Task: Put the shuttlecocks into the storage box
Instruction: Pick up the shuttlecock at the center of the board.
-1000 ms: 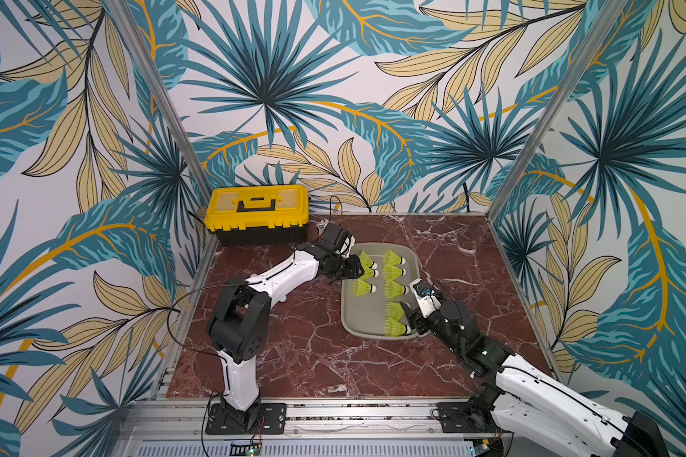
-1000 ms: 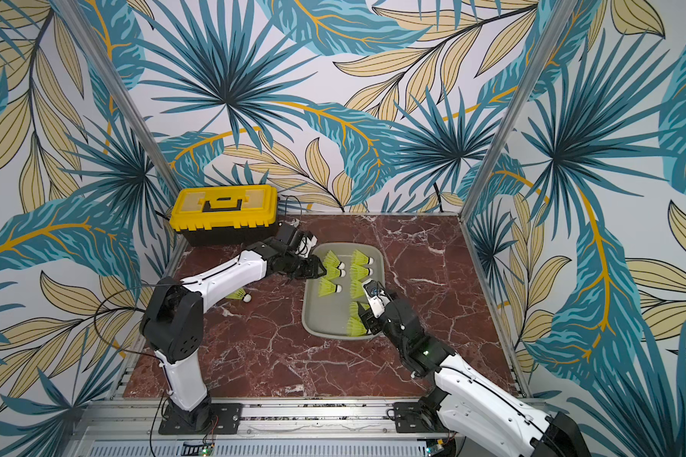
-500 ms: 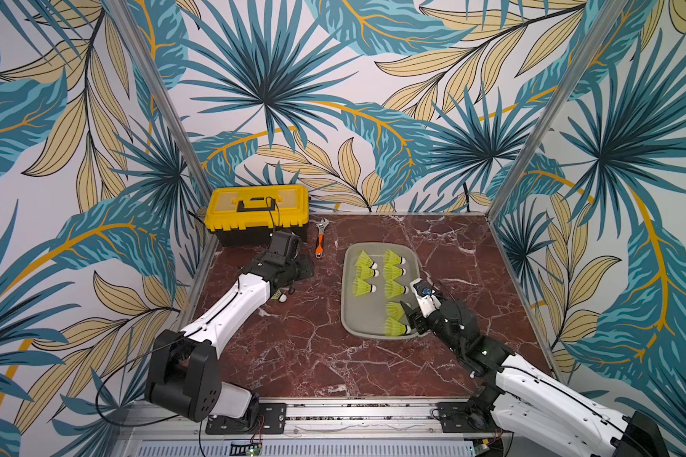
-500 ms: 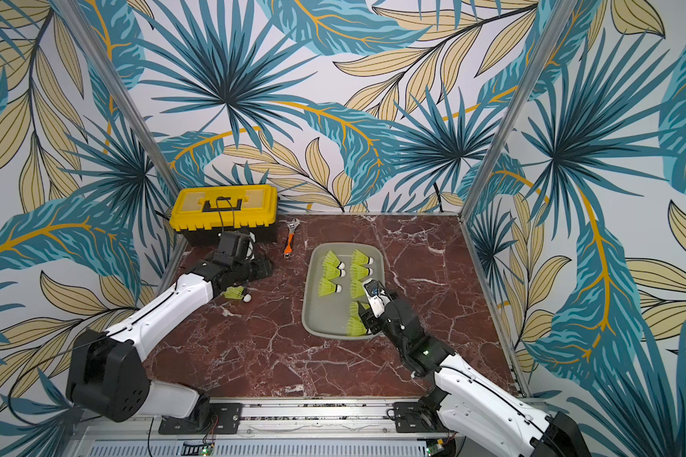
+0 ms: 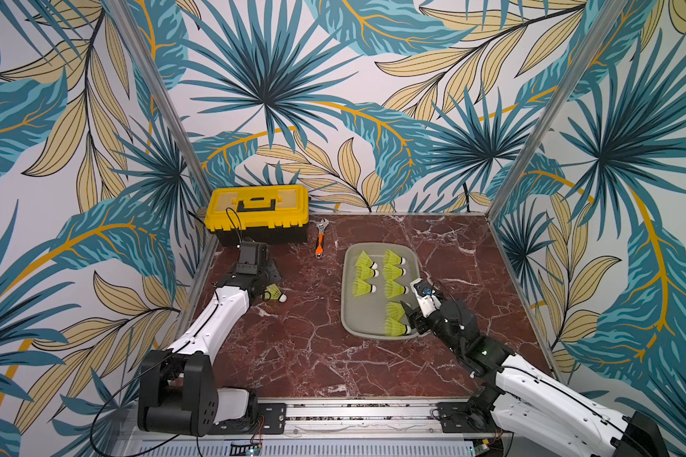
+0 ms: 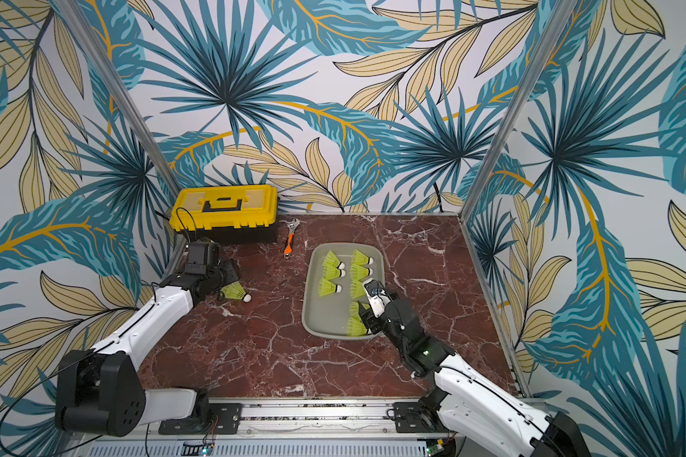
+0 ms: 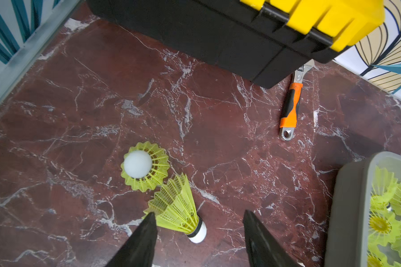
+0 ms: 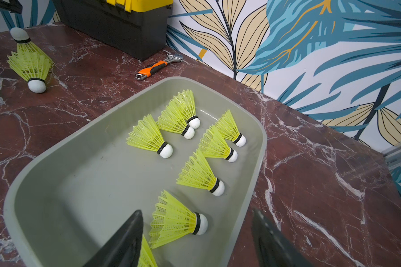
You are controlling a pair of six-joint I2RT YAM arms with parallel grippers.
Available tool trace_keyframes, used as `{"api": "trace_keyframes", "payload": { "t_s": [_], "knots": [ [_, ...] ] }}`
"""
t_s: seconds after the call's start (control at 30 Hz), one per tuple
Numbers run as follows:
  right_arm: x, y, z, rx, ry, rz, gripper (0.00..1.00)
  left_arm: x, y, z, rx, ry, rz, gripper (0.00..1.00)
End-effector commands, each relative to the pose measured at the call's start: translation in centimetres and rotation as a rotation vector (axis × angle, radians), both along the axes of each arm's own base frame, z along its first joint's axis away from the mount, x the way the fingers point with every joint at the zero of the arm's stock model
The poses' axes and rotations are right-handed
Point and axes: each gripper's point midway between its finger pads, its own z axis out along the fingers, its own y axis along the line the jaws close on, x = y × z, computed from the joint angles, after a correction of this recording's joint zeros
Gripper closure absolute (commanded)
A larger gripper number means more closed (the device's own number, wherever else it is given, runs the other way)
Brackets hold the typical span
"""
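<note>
1. In both top views the counter [image 5: 294,356] carries everything. The yellow-lidded toolbox [image 5: 257,213] fills its far left corner, clear of the work.
2. The storage box [image 5: 363,316] lies right of centre, where either arm can likely reach it.
3. The right claw [image 8: 196,211] hovers over the box's near end, jaws spread wide and gripping nothing.
4. The left claw [image 7: 198,213] hangs near the left edge with jaws apart and nothing held, probably lining up a pickup.
5. 8 shuttlecocks [image 8: 197,175] lie inside the box. 2 wait outside by the left edge: the lying shuttlecock [image 7: 174,208], skirt against the upright shuttlecock [image 7: 145,165].
6. The wrench [image 5: 321,239] lies beside the toolbox.
</note>
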Motion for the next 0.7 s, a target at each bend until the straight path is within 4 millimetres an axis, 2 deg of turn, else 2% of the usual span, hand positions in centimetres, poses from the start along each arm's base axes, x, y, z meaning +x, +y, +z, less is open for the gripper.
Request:
{"api": "trace_keyframes", "payload": {
  "t_s": [0.0, 0.37, 0.67],
  "knots": [
    [-0.3, -0.4, -0.3, -0.001, 0.013, -0.017, 0.26, -0.1, 0.5, -1.7, -0.017, 0.036, -0.023, 0.38],
    [-0.2, -0.4, -0.1, -0.001, 0.011, -0.021, 0.26, 0.5, 0.9, -5.1, -0.076, 0.162, -0.034, 0.38],
    [-0.3, -0.4, -0.2, -0.001, 0.017, -0.019, 0.26, 1.1, 0.6, -6.4, -0.071, 0.225, -0.088, 0.41]
  ]
}}
